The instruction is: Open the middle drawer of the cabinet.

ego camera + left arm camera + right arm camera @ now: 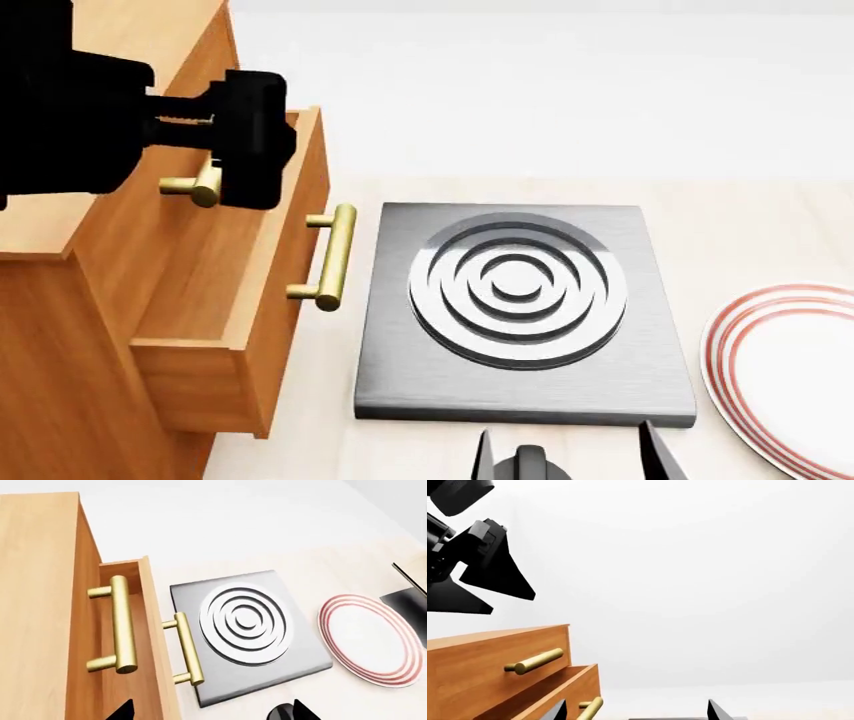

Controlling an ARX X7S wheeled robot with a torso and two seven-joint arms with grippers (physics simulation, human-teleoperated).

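**Middle drawer stands pulled out beside the hotplate**

In the head view the cabinet (pixel 80 300) fills the left side, cut off by the left and bottom edges so its lower fronts are out of sight. The middle drawer (pixel 247 300) juts out of it toward the right, its box open on top and its flat front facing the hotplate (pixel 521 310). Its brass handle (pixel 330 257) runs along the front, parallel to the hotplate's left edge and just beside it. The top drawer's handle (pixel 194 187) sits further back, flush with the cabinet face and partly covered by the left gripper (pixel 254 150).

That left gripper hangs above the open drawer near the top handle; its black body hides the fingers in the head view. In the right wrist view its two dark fingers (pixel 500 575) show spread apart with nothing between them, above the cabinet top.

Right of the hotplate lies a red-rimmed plate (pixel 787 370), cropped by the frame edge.

The right gripper (pixel 567 455) shows only at the bottom edge of the head view, two finger tips apart and empty, in front of the hotplate and touching nothing.
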